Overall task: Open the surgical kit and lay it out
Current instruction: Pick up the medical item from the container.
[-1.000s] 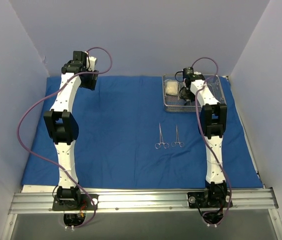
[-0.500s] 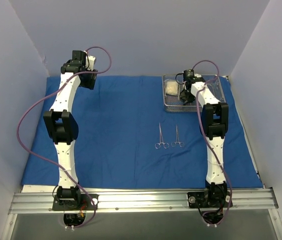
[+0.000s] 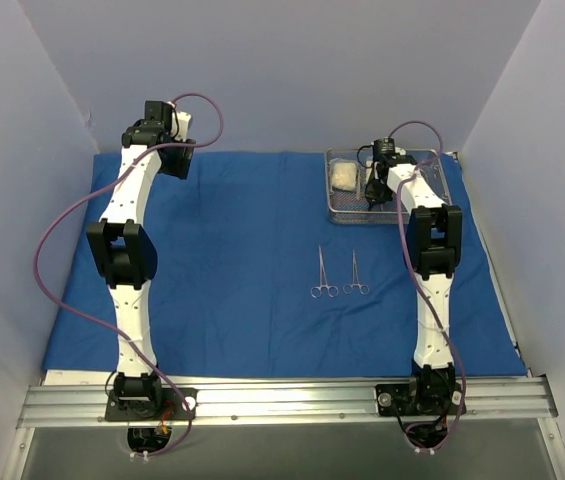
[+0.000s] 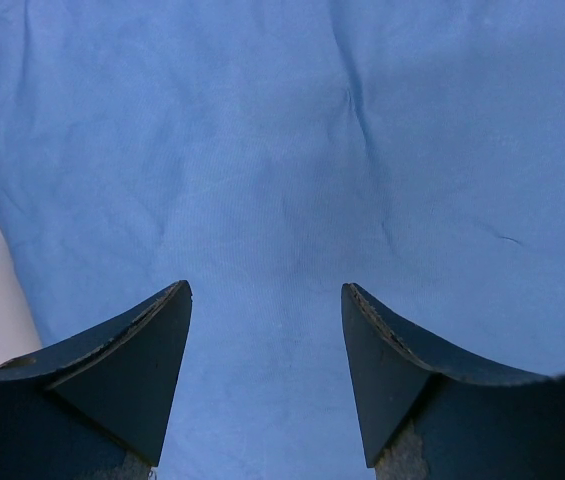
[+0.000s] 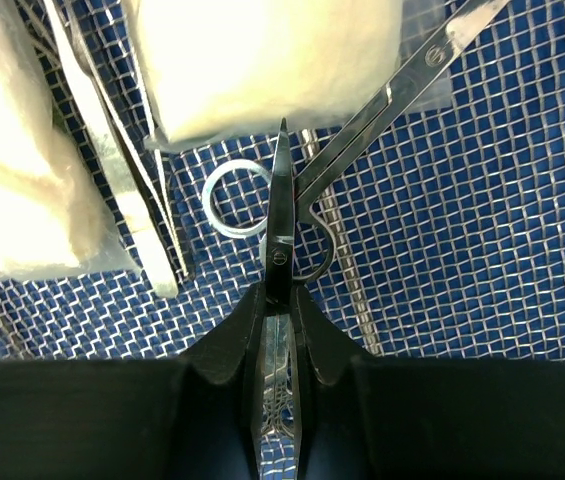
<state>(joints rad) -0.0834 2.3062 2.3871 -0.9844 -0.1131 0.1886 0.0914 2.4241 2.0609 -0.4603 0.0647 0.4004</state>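
The blue cloth [image 3: 232,260] lies open and flat over the tabletop. The wire tray [image 3: 342,217] sits on it at the far right corner. Two clamps [image 3: 322,273] lie side by side on the cloth, toward the near edge and a bit right of the middle. So I think you are at the step of taking tools out of the tray, one by one.

Your right fingers [image 5: 280,290] are down in the tray, pinched almost together on a thin silver tool [image 5: 281,200]. Two white gauze packets [image 5: 262,60], flat tweezers [image 5: 122,180] and a pair of scissors [image 5: 392,95] lie close around it.

Your left fingers [image 4: 267,295] are wide apart with nothing in them, over bare cloth by the far left corner.

Next, I think you should lift the tool straight up, slowly, so it does not catch the mesh or drag a packet. Then set it down beside the two clamps.
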